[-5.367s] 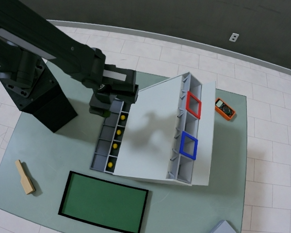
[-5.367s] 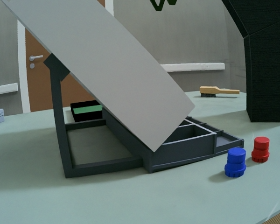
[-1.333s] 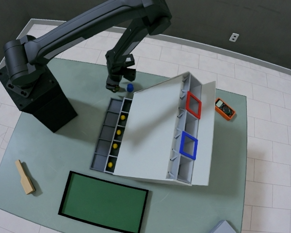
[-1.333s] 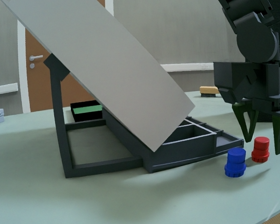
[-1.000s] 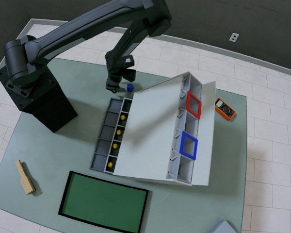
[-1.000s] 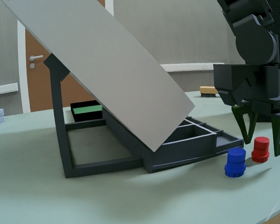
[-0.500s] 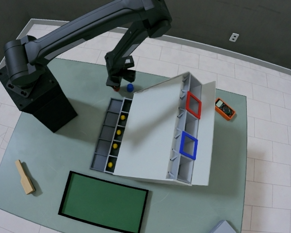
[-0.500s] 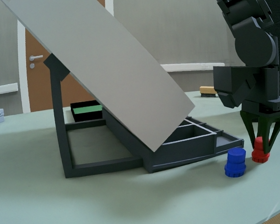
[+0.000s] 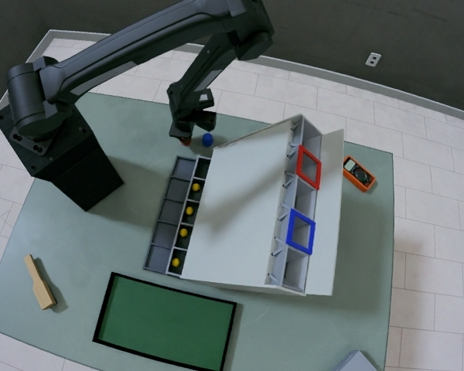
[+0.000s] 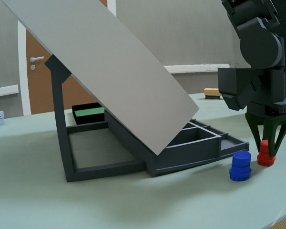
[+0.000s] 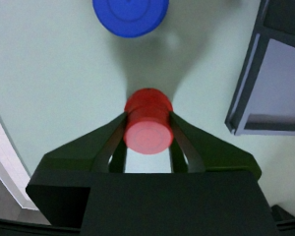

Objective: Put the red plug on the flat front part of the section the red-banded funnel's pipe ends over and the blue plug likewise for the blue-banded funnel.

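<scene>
My gripper (image 9: pixel 185 138) (image 10: pixel 265 150) (image 11: pixel 147 118) is shut on the red plug (image 9: pixel 186 141) (image 10: pixel 265 154) (image 11: pixel 147 127), which stands upright on the green mat. The blue plug (image 9: pixel 207 138) (image 10: pixel 240 166) (image 11: pixel 131 16) stands on the mat just beside it. The sloped white cover (image 9: pixel 240 207) (image 10: pixel 108 66) hides the pipes. At its top are the red-banded funnel (image 9: pixel 308 165) and the blue-banded funnel (image 9: pixel 300 230). Below the cover runs a row of grey sections (image 9: pixel 166 211) (image 10: pixel 209 142) (image 11: pixel 272 84). Several yellow marbles (image 9: pixel 189 210) lie in the back parts of the lower sections; the top section shows none.
A green tray with a black rim (image 9: pixel 164 321) (image 10: pixel 88 112) lies in front of the stand. A wooden brush (image 9: pixel 39 282) (image 10: pixel 212 93) lies at the mat's left. An orange multimeter (image 9: pixel 358 172) lies behind the cover. The arm's black base (image 9: pixel 60 159) stands left.
</scene>
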Action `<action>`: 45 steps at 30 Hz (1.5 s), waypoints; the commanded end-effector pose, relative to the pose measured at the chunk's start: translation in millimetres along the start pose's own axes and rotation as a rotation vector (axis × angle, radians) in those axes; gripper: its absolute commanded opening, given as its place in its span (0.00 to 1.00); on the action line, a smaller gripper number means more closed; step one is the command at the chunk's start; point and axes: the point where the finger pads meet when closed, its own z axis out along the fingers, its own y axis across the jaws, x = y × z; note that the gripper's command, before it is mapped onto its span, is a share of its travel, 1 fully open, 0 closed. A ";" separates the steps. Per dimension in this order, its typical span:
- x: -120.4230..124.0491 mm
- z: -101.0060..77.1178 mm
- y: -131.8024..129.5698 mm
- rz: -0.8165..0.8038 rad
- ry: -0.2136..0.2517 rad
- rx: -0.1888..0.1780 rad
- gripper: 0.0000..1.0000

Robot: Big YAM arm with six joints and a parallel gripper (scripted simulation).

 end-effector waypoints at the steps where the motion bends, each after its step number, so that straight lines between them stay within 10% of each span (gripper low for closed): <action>1: -1.2 -2.3 0.9 -0.001 -0.005 -0.002 0.00; 10: -1.2 -2.3 0.9 -0.001 -0.005 -0.002 0.00; 25: -2.1 -118.4 1.1 -0.001 -0.005 -0.002 0.00; 45: -2.3 -116.6 1.3 0.039 0.009 0.008 0.00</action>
